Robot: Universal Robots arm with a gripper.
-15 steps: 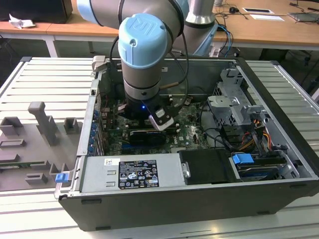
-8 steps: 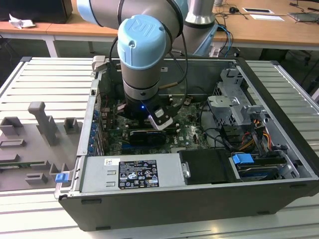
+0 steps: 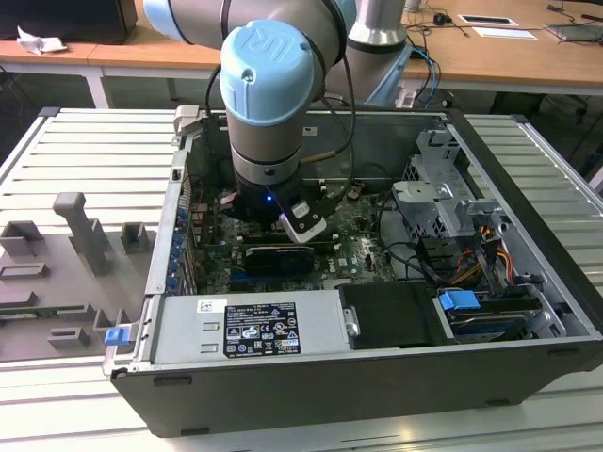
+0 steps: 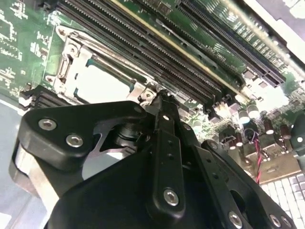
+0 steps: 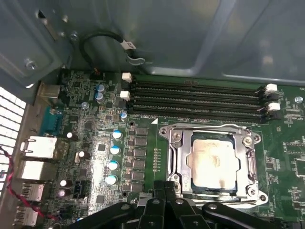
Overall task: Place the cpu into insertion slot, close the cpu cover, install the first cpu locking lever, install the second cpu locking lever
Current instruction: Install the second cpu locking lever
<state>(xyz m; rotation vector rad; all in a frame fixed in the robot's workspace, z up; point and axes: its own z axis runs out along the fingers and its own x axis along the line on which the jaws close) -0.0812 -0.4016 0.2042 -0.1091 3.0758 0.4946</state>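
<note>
Pincer: narrow, fingertips together with nothing between them, in both wrist views (image 5: 164, 187) (image 4: 159, 98); it hangs low over the board (image 5: 286, 157), its tip at the cover's near edge.
Cpu: just ahead of the pincer tip, lying flat in the slot (image 5: 237, 190), pale face showing through the cover's window (image 5: 213, 162) (image 4: 102, 85).
Cover: down flat around the cpu (image 5: 178, 157) (image 4: 66, 71); its nearest rim is right beside the fingertips. Whether they touch, I cannot tell.
Levers: cannot tell whether they are latched.
Edges beyond the cpu: four long memory slots (image 5: 195, 100) (image 4: 157, 52) run just past the cover's far side, and the grey case wall (image 5: 190, 33) rises behind them.
Edges to one side of the pincer: a row of capacitors (image 5: 114, 150), then a metal port block (image 5: 40, 148) and a red-and-black cable (image 5: 19, 191) at the case edge.
Open room: bare green board lies on the far side of the cover from the capacitors.
Arm (image 3: 264, 85): comes down from above into the open case.
Case: lies open-side up on the table (image 3: 377, 395), with a power supply (image 3: 254, 325) at its near wall and a drive cage (image 3: 443, 198) toward the exterior view's right.
Table: ribbed grey metal (image 3: 85, 151), with grey fixtures (image 3: 80, 231) well clear of the pincer.
Room: wooden desks (image 3: 509, 56) stand behind the table.
</note>
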